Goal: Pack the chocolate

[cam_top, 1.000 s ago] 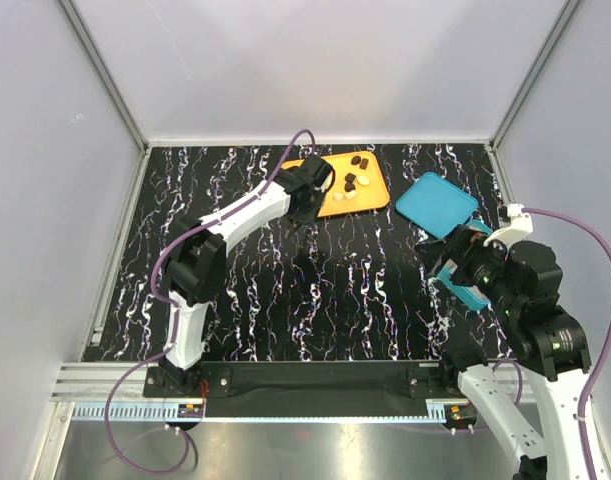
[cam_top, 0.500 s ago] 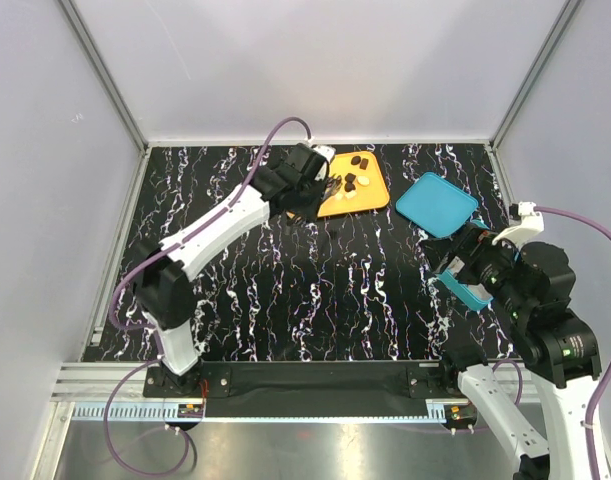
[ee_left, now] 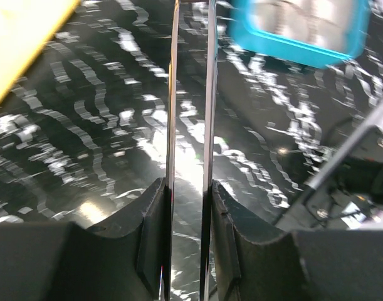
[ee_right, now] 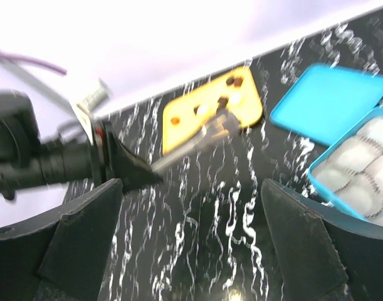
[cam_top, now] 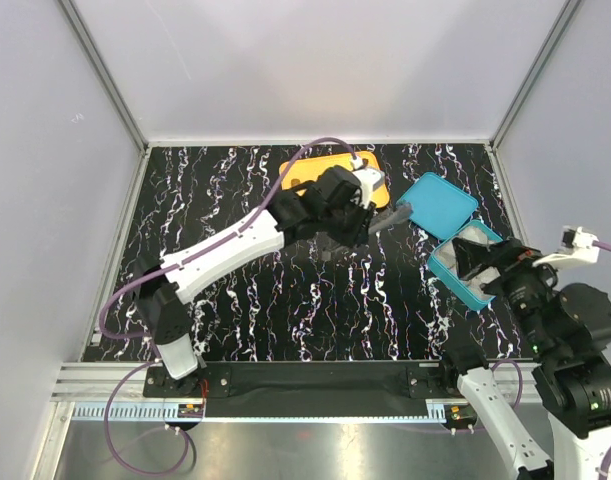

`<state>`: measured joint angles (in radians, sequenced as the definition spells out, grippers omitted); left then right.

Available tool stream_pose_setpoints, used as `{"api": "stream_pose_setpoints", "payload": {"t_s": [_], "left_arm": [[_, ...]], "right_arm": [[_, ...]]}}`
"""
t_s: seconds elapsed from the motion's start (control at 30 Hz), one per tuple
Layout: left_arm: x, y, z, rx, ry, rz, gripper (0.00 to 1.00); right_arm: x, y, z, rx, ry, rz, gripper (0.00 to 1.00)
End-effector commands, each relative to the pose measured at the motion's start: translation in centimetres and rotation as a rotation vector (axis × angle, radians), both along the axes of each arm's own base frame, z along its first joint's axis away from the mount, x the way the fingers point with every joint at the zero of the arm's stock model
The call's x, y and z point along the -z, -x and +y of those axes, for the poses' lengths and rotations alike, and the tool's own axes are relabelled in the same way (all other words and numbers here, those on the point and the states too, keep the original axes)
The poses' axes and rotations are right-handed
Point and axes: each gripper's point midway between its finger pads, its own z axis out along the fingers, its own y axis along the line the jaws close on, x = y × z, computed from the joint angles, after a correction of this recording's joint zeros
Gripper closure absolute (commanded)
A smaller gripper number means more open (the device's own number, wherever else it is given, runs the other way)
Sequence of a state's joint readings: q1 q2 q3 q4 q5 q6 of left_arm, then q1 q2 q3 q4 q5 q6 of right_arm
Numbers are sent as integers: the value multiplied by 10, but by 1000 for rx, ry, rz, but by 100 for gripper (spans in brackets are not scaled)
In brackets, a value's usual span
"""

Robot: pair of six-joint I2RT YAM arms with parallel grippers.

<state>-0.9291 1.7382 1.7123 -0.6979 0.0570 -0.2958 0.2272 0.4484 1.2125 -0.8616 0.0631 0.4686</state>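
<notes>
The black, white-veined marble worktop is unchanged, but my left arm has swung off the tray and across to the right within the last second. Its left jaws, two long thin blades, now leave the flat orange plastic tray behind them. Their tips hang just short of the teal rectangular lid ahead. The open teal box with its white moulded liner sits beyond the tips, towards me. The blades have drawn close, with a slim gap between them. The tips are blurred, so I cannot tell whether they pinch a piece. My right arm has pulled back, uncovering the box. The right jaws are spread wide and hold nothing, with the box just off their right finger. The small dark and cream chocolate pieces that I can see lie on the tray, well behind the left jaws. I read this as a carry to the box, if a piece came along.
</notes>
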Motion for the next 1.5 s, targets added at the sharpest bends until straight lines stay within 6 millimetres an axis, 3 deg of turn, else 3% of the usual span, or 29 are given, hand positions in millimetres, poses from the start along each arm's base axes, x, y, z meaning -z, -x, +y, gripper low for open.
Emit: {"api": "stream_pose_setpoints", "payload": {"t_s": [0.0, 0.03, 0.07, 0.13, 0.23, 0.4, 0.43, 0.5, 0.83, 1.47], "left_arm": [[-19, 18, -46, 102, 114, -8, 68], [-24, 22, -53, 120, 117, -9, 69], [-10, 24, -60, 132, 90, 6, 69], [-11, 35, -74, 166, 86, 8, 69], [5, 45, -91, 201, 51, 24, 69], [14, 48, -110, 216, 44, 13, 69], [23, 48, -111, 211, 21, 28, 69], [23, 47, -114, 206, 23, 30, 69], [43, 42, -132, 230, 21, 34, 69], [78, 25, -134, 226, -62, -17, 60]], "right_arm": [[-30, 7, -22, 114, -33, -111, 0], [-32, 8, -24, 126, -33, -125, 0], [-34, 12, -27, 135, -33, -141, 0], [-36, 14, -28, 136, -29, -158, 0], [-32, 17, -28, 132, -32, -158, 0], [-13, 8, -10, 48, -32, -82, 0], [-8, 8, -8, 41, -30, -59, 0], [-4, 7, -7, 33, -22, -47, 0], [-10, 16, -13, 45, -1, -106, 1], [-5, 8, -6, 23, -29, -94, 0]]}}
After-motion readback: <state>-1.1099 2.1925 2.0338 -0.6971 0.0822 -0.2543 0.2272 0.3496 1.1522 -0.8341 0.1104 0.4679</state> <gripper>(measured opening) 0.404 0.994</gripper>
